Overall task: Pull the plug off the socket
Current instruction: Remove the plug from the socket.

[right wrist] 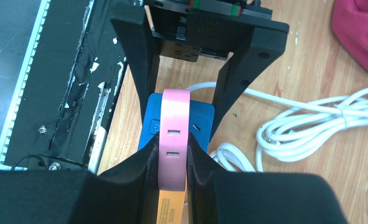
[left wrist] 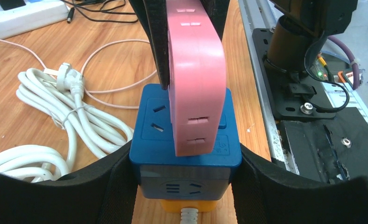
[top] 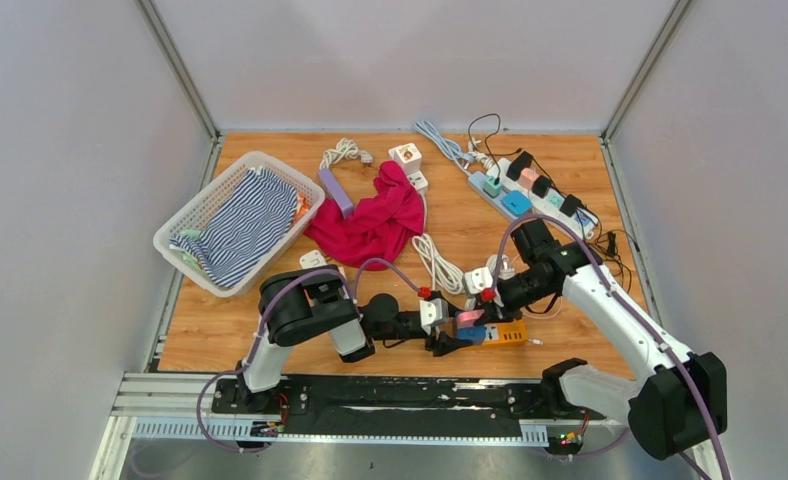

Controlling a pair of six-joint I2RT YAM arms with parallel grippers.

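While left end effector (left wrist: 184,189) clamps socket (left wrist: 153,135), right end effector (right wrist: 173,163) — pinching pink plug (right wrist: 175,109)

Quantity one each: basket (top: 206,198), striped cloth (top: 245,225), red cloth (top: 375,222), pink plug (left wrist: 196,79), blue socket cube (left wrist: 184,144). Arms, two: left arm (top: 305,305), right arm (top: 620,310).

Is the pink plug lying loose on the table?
No, the pink plug sits on the blue socket block, pinched by the right gripper.
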